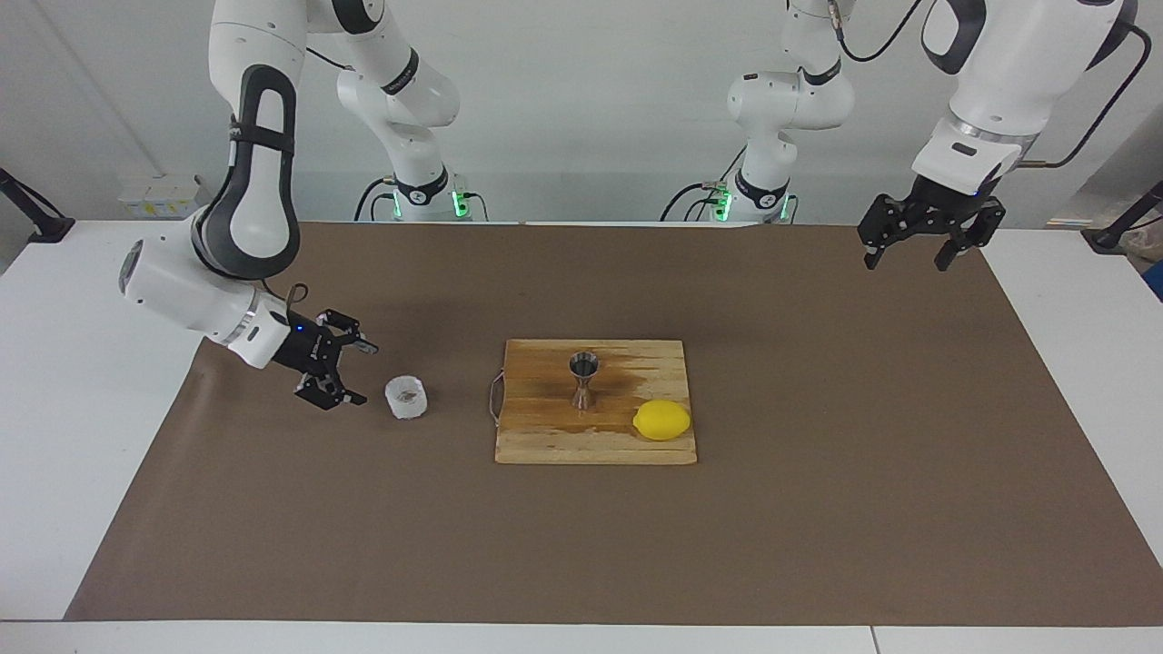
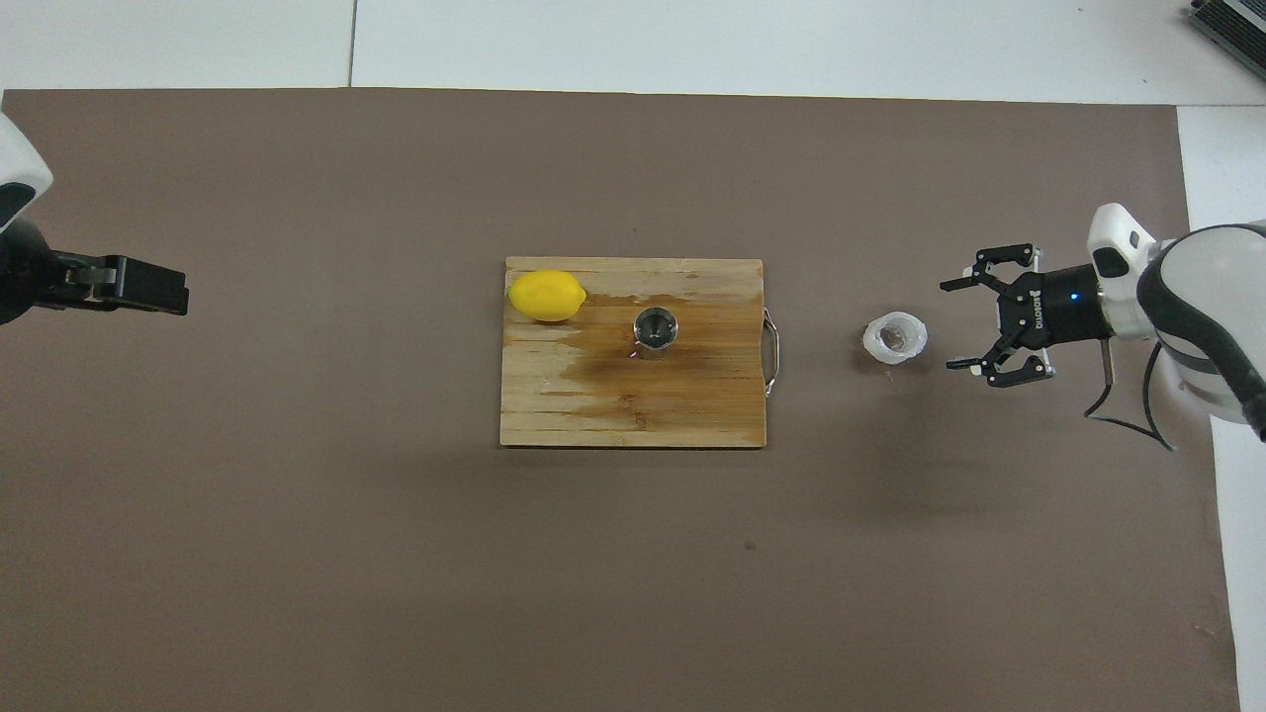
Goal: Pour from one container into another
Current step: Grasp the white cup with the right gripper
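The right pincer [image 1: 357, 374], spread, sits low just beside the frosted cup [image 1: 406, 397]; the left pincer [image 1: 919, 247], spread, hangs high over the brown mat.

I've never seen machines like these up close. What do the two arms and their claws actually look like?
Both arms are glossy white, rounded segments with dark grey joint panels and round grey end caps; black cables loop along them, and green lights glow at their bases. The right gripper is black, skeletal linkage with a small blue light; the left gripper is black and blockier.
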{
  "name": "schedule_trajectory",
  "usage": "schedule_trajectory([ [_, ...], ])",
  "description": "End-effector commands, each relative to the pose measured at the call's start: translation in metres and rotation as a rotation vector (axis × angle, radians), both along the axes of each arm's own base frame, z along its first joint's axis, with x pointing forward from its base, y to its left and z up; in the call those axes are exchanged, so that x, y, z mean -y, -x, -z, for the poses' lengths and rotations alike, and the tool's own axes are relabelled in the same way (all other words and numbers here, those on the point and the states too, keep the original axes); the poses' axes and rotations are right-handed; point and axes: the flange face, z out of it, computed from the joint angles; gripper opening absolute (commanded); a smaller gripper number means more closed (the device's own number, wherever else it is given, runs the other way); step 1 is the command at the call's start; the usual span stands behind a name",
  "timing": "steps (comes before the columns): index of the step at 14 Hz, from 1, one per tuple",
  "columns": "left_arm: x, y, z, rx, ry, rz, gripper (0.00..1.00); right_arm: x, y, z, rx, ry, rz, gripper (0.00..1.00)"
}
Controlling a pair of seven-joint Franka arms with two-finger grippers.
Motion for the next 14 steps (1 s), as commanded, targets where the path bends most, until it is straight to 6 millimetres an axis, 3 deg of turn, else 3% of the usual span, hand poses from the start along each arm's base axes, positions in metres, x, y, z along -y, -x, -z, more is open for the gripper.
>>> schedule_trajectory([
  [1, 0.002, 0.003, 0.003, -0.066, -0.034, 0.028, 1.0, -0.005, -0.006, 0.025, 0.03, -0.058, -0.009, 1.0],
  [5, -0.005, 0.015, 0.016, -0.085, -0.029, 0.012, 1.0, -0.023, 0.005, 0.059, 0.04, -0.107, -0.057, 1.0],
  [7, -0.005, 0.016, 0.017, -0.09, -0.028, 0.011, 1.0, -0.023, 0.007, 0.064, 0.067, -0.087, -0.06, 1.0],
  [9, -0.005, 0.016, 0.017, -0.087, -0.024, 0.012, 1.0, -0.036, 0.004, 0.066, 0.085, -0.069, -0.078, 1.0],
  [11, -0.005, 0.016, 0.017, -0.089, -0.024, 0.017, 1.0, -0.038, 0.002, 0.063, 0.087, -0.067, -0.076, 0.29],
  [12, -0.005, 0.016, 0.016, -0.09, -0.026, 0.009, 1.0, -0.037, 0.001, 0.063, 0.085, -0.061, -0.062, 0.11],
  [13, -0.004, 0.016, 0.017, -0.093, -0.026, 0.01, 1.0, -0.039, 0.0, 0.061, 0.07, -0.058, -0.042, 0.01],
  [14, -0.003, 0.016, 0.017, -0.093, -0.026, 0.01, 1.0, -0.042, -0.001, 0.059, 0.044, -0.059, -0.014, 0.01],
])
